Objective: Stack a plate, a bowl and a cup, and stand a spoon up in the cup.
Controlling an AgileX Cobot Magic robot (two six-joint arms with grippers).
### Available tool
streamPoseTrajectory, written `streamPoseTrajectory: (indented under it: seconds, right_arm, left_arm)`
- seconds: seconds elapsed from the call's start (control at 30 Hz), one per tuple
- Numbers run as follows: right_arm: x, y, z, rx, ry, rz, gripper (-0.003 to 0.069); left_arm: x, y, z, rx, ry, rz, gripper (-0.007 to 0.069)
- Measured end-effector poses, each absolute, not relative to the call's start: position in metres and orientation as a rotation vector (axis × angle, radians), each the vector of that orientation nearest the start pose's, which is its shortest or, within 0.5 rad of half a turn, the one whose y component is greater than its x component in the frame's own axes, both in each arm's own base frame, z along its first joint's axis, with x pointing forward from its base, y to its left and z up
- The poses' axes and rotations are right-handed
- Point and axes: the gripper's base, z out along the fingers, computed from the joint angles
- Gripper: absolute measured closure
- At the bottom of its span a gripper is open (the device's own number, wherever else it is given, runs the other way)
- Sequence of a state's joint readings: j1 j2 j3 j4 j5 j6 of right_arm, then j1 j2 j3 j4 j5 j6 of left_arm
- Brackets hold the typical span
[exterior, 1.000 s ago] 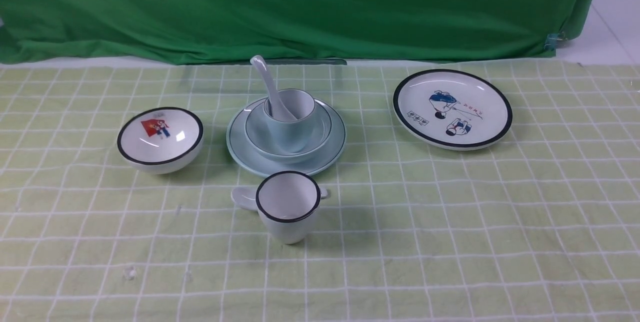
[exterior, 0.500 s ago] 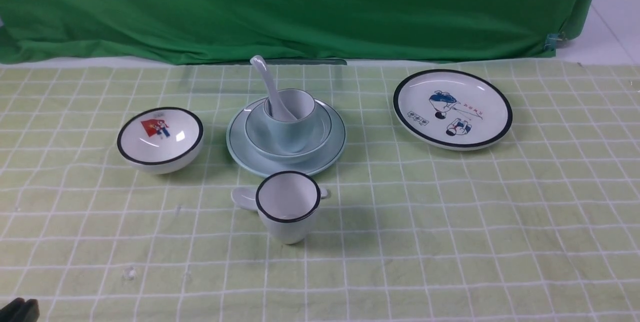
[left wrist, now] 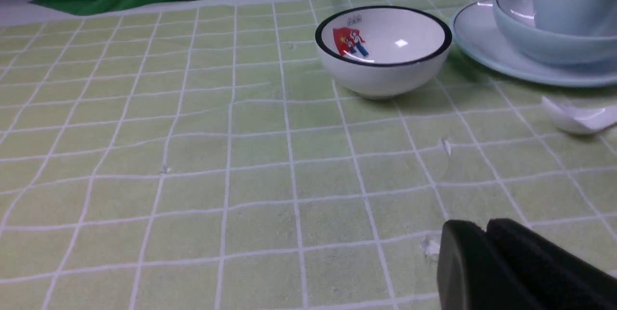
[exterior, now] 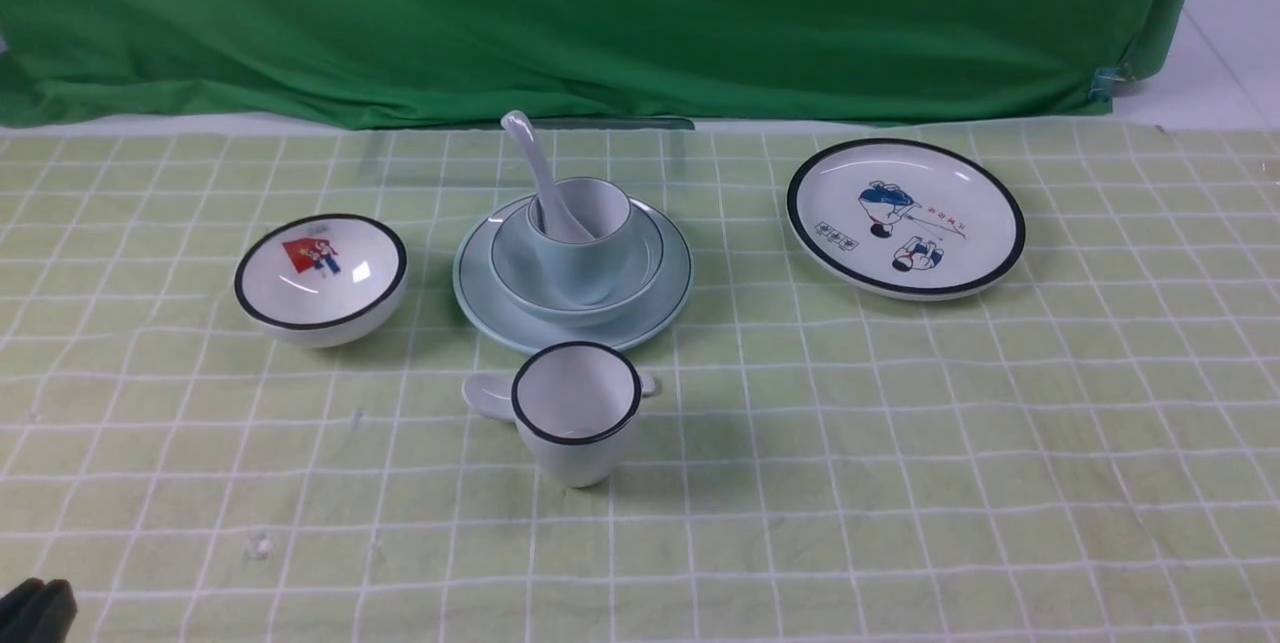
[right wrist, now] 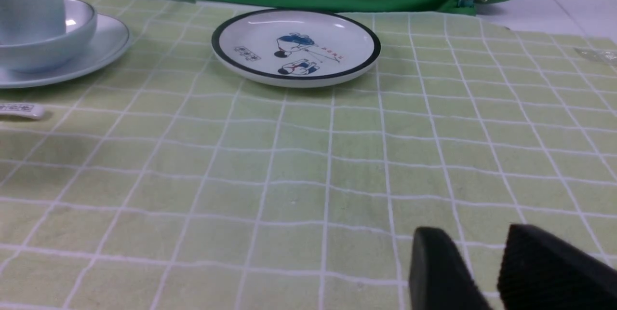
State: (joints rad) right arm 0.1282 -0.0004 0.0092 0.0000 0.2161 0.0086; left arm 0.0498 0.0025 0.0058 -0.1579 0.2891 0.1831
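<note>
At the desk's (exterior: 900, 483) near left corner, the left gripper (exterior: 35, 608) shows only as a dark tip; the left wrist view has its fingers (left wrist: 462, 262) pressed together with nothing between them. Toward the left edge sits a white black-rimmed bowl (exterior: 320, 278) with a red picture and small print too fine to read. In the middle, toward the far edge, the plate (exterior: 650, 308) carries the bowl (exterior: 640, 268), which holds the cup (exterior: 590, 258); the spoon (exterior: 540, 173) stands in the cup, handle leaning left. Just nearer stands a black-rimmed white cup (exterior: 577, 413) with a whiter spoon (exterior: 485, 395) lying behind it, its handle stamped with unreadable marks. Toward the far right corner lies a cartoon plate (exterior: 905, 218) with illegible red characters. The right gripper (right wrist: 487, 271) hovers low, fingers (right wrist: 434, 266) slightly parted, empty.
</note>
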Motion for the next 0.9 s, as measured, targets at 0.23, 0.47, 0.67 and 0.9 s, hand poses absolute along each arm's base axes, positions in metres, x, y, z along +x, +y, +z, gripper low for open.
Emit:
streamPoseTrajectory:
  seconds: [0.23,0.47,0.67,0.9]
  right_arm:
    - [0.0555,0.0072,0.1905,-0.102,1.706,0.102,0.0419]
    - [0.0555,0.0072,0.1905,-0.101,1.707,0.103,0.0418]
    - [0.0555,0.0072,0.1905,-0.101,1.707,0.103,0.0418]
    - [0.0555,0.0072,0.1905,-0.101,1.707,0.103,0.0418]
  left_arm:
    - [0.0556,0.0017,0.1882,-0.149,1.738,-0.07,0.0631]
    - [0.0556,0.0021,0.1883,-0.131,1.738,-0.048,0.0631]
    - [0.0556,0.0022,0.1883,-0.124,1.738,-0.04,0.0631]
    - [0.0556,0.0022,0.1884,-0.123,1.737,-0.039,0.0631]
